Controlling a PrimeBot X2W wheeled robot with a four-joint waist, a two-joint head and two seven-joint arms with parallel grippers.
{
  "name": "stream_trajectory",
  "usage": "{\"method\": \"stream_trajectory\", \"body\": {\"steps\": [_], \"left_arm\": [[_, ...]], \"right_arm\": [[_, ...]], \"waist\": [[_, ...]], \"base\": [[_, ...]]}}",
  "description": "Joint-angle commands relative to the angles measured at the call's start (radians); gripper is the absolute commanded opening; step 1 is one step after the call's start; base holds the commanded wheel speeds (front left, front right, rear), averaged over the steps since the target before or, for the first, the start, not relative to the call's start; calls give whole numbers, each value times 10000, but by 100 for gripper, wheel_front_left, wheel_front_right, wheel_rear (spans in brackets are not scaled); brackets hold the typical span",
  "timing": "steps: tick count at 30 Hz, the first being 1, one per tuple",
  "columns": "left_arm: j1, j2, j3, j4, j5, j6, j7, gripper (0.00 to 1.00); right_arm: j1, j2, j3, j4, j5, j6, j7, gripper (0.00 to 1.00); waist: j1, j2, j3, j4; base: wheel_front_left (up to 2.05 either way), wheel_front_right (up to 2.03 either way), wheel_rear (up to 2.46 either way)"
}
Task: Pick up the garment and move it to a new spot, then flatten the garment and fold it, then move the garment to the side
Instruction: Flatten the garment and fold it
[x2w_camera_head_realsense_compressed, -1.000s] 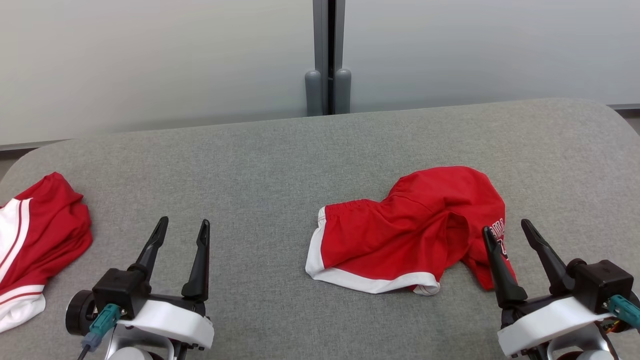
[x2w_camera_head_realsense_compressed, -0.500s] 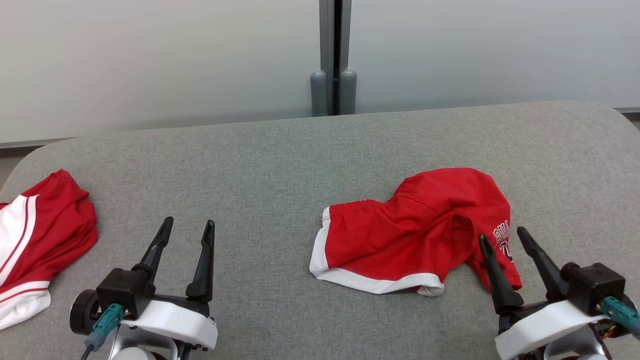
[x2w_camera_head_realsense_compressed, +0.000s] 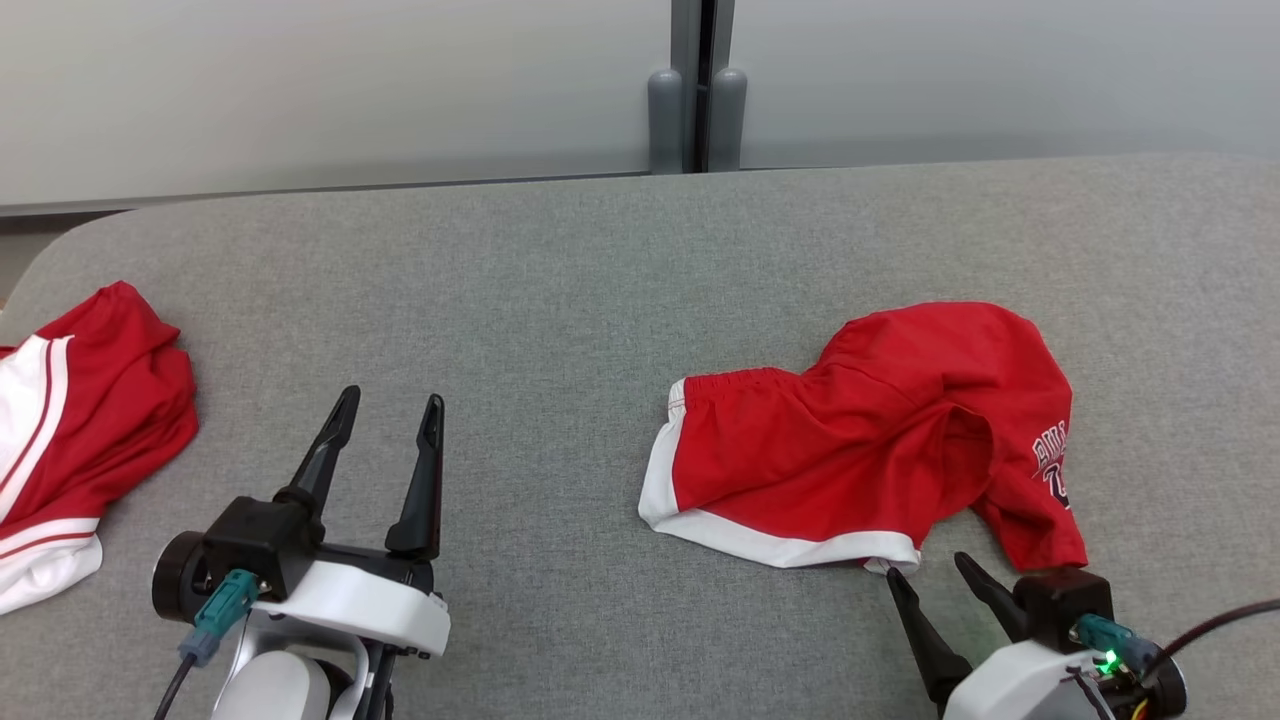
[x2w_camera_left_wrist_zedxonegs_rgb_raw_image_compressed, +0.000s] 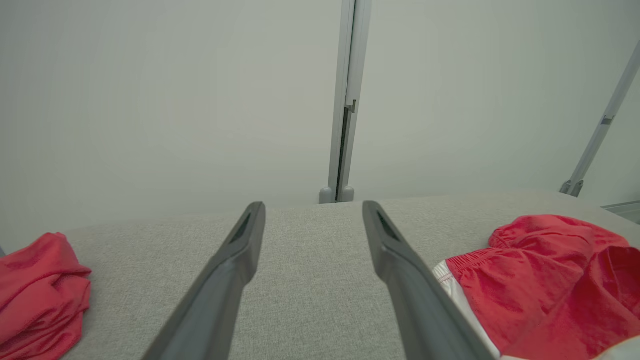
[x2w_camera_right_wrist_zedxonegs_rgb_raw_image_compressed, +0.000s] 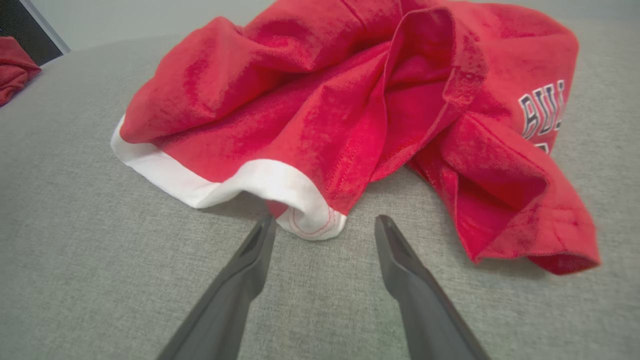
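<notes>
The garment (x2w_camera_head_realsense_compressed: 860, 440) is a pair of red shorts with white trim and dark lettering, lying crumpled right of centre on the grey table (x2w_camera_head_realsense_compressed: 560, 300). In the right wrist view the garment (x2w_camera_right_wrist_zedxonegs_rgb_raw_image_compressed: 350, 110) spreads across the upper half, its white hem corner just beyond the fingertips. My right gripper (x2w_camera_head_realsense_compressed: 930, 575) stands open at the lower right, just in front of the garment's near edge, not touching it; my right gripper (x2w_camera_right_wrist_zedxonegs_rgb_raw_image_compressed: 322, 222) holds nothing. My left gripper (x2w_camera_head_realsense_compressed: 390, 405) is open over bare table at the lower left, far from the garment (x2w_camera_left_wrist_zedxonegs_rgb_raw_image_compressed: 545, 280). Nothing lies between my left gripper's (x2w_camera_left_wrist_zedxonegs_rgb_raw_image_compressed: 312, 207) fingers.
A second red and white garment (x2w_camera_head_realsense_compressed: 80, 440) lies bunched at the table's left edge, seen too in the left wrist view (x2w_camera_left_wrist_zedxonegs_rgb_raw_image_compressed: 40, 290). A pale wall with a grey vertical post (x2w_camera_head_realsense_compressed: 697, 90) stands behind the table. Bare grey cloth stretches between the two garments.
The head camera has turned, shifting the whole picture. My right gripper has drawn back and inward, from beside the lettered end of the garment to just before its near hem. The left arm keeps its pose.
</notes>
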Motion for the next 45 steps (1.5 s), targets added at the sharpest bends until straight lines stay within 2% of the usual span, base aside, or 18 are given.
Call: {"method": "stream_trajectory", "body": {"steps": [1,4,5,6,7,8,13,20,22,26,27,28,29,30,37,45], "left_arm": [[-181,22,-5,70,-17,-44,-63,100],[-318,40,20,153,-13,-8,-121,100],[-360,51,32,179,9,23,-147,100],[-399,49,42,193,10,23,-166,100],[-438,51,47,217,1,28,-190,100],[-462,55,49,238,3,31,-205,100],[-594,38,45,288,-23,37,-301,100],[-649,58,59,369,-43,71,-384,100],[-660,50,40,381,-49,69,-408,100],[-671,-1,-22,447,-81,52,-426,100],[-671,-14,-27,470,-96,54,-436,100],[-683,-28,-42,484,-97,52,-437,100],[-696,-35,-43,496,-86,47,-445,100],[-706,-40,-45,507,-96,40,-450,100],[-564,44,-2,549,-125,101,-495,100],[-153,196,81,540,-96,275,-508,100]], "right_arm": [[-246,-15,30,226,-106,-17,-124,100],[-646,74,124,873,-199,-17,-78,100],[-801,112,122,1007,-168,-17,-144,85],[-937,124,145,1165,-154,-17,-220,45],[-1042,130,167,1217,-179,-17,-330,18],[-1113,134,179,1262,-195,-17,-441,0],[-1254,-172,-261,573,-572,-17,-1318,0],[-1262,-923,-1141,-1037,-1478,-19,-1575,0],[-1268,-1095,-1409,-1182,-1677,-19,-1603,0],[-959,-1022,-1781,-517,-1644,-19,-1449,0],[-870,-966,-1801,-216,-1618,-17,-1357,6],[-865,-892,-1863,47,-1540,-19,-1358,24],[-871,-824,-1848,302,-1512,-17,-1316,89],[-885,-736,-1844,477,-1411,-17,-1378,100],[-655,-418,-1954,771,-1105,-17,-1587,100],[483,-279,-1524,-795,-816,-19,-1225,100]], "waist": [[0,0,102,50],[0,0,252,30],[0,0,292,11],[0,0,326,-5],[0,0,366,-29],[0,0,391,-56],[0,0,498,-234],[0,0,499,-416],[0,0,491,-437],[0,0,466,-414],[0,0,464,-406],[0,0,471,-391],[0,0,476,-381],[0,0,475,-374],[0,0,362,-434],[0,0,12,-635]], "base": [[0,0,0],[0,0,0],[0,0,0],[0,0,0],[0,0,0],[0,0,0],[0,0,0],[0,0,0],[0,0,0],[0,0,0],[0,0,0],[0,0,0],[0,0,0],[0,0,0],[0,0,0],[0,0,0]]}}
